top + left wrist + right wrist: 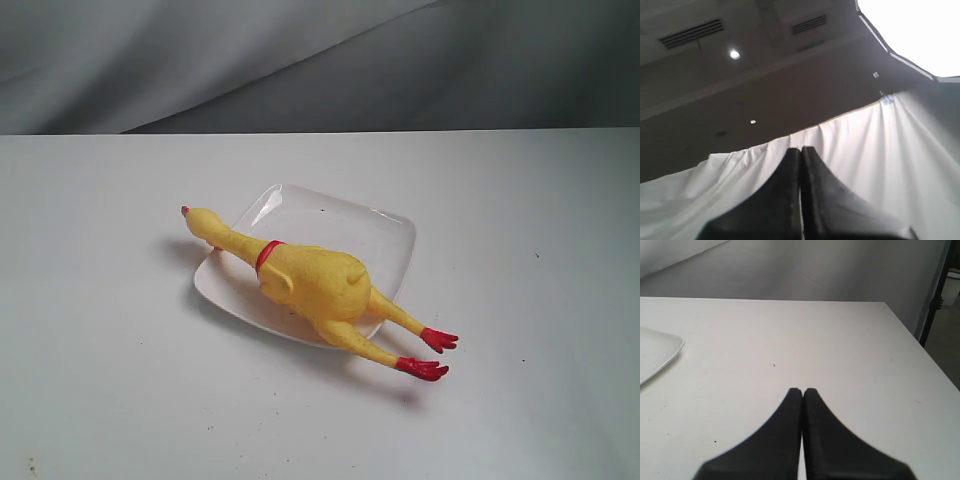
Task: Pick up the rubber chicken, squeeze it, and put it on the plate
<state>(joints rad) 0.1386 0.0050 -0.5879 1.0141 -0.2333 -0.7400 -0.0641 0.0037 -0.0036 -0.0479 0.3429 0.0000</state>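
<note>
The yellow rubber chicken [310,282] lies across the white square plate [385,240] in the exterior view. Its head sticks out past the plate's left edge and its red feet [430,354] rest on the table at the right. Neither arm shows in the exterior view. My left gripper [800,150] is shut and empty, pointing up at a white curtain and a dark ceiling. My right gripper [802,391] is shut and empty, low over the bare table. A corner of the plate [657,352] shows at that view's edge, well apart from the fingertips.
The white table [520,400] spreads around the plate on all sides. Its far edge meets a grey draped backdrop [320,60]. In the right wrist view the table's side edge [920,347] drops off beside a black stand [935,300].
</note>
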